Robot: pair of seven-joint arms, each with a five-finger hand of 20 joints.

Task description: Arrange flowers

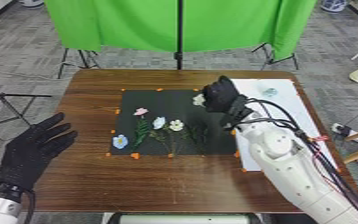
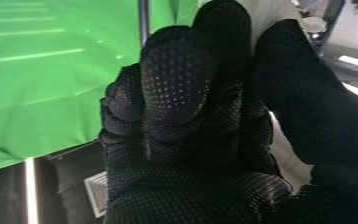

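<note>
While the right hand [image 1: 218,97] overlaps the black mat [image 1: 149,100] at its far right, fingers relaxed, together | left hand [image 1: 35,147] outstretched left of mat, table [image 1: 91,117] between | mat's five flowers: blue [image 1: 119,141] by near-left edge, pink [image 1: 141,111], pale blue [image 1: 159,123], two cream [image 1: 175,126], one perhaps touching right hand | right wrist view adds green curtain [image 2: 51,75], close up.
</note>
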